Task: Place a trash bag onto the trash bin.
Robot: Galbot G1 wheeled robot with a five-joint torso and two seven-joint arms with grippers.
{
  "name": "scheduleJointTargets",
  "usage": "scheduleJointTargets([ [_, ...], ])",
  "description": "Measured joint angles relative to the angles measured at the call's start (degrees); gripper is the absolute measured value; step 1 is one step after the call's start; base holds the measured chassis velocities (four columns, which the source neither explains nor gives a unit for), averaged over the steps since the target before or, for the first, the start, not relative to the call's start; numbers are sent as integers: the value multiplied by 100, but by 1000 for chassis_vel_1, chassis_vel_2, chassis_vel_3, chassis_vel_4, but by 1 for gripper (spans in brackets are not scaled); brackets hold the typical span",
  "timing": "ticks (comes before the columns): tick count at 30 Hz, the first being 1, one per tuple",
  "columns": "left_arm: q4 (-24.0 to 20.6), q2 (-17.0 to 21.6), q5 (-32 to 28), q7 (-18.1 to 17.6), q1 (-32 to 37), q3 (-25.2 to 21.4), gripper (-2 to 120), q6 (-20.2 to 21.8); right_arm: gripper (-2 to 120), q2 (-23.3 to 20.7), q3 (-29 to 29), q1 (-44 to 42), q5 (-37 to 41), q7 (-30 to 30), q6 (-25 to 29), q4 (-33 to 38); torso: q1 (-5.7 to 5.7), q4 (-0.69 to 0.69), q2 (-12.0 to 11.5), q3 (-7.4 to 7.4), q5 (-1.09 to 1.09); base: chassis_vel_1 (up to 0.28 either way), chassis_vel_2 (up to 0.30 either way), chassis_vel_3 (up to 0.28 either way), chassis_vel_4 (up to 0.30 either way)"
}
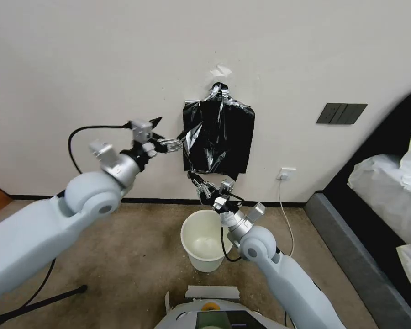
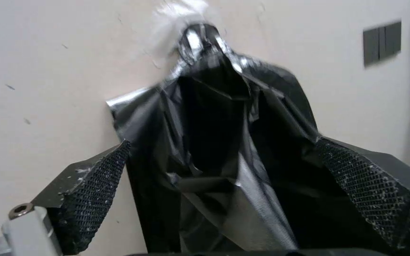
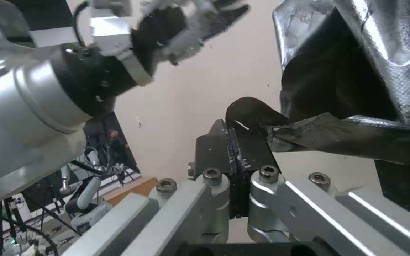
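A bundle of black bags is hanging flat against the cream wall, its top bunched into a silvery knot under a scrap of clear tape. The plastic is thin and glossy, creased all over, with pale wrinkle highlights running down its folds.

The right tool is reaching up to the bundle's lower left corner, and its dark, flat pads are pressed together on a thin strip of film — the trash bag, a crumpled tongue of black plastic with a fine embossed grain, being held at the bundle's bottom edge. In the right wrist view the strip is curling over the top of the closed pads.

The left tool is hovering at the bundle's left edge, just beside the plastic. In the left wrist view its two fingers are standing wide apart, their inner faces covered in a coarse black mesh texture, with the hanging bags between them farther off.

The trash bin is standing upright on the brownish carpeted floor below the bundle, near the wall — a round, cream-white plastic bucket tapering toward its base, with a smooth rim and a bare interior.
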Motion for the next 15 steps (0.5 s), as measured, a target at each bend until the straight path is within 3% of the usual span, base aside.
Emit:
scheduleJointTargets([
  [4, 188, -232, -86, -59, -613, 527, 100, 219, 0, 24, 39, -10, 9, -32, 14, 13, 0, 0, 0, 0, 0, 0, 0, 0, 0],
  [9, 317, -436, -274, -259, -870, 708, 99, 469, 0, 7, 71, -31, 29, -42, 24, 23, 0, -2, 0, 0, 0, 0, 0, 0, 0],
  [15, 347, -481, -435, -516, -888, 787, 83, 672, 0, -23, 124, -43, 107, -51, 31, 42, 0, 0, 0, 0, -1, 0, 0, 0, 0],
])
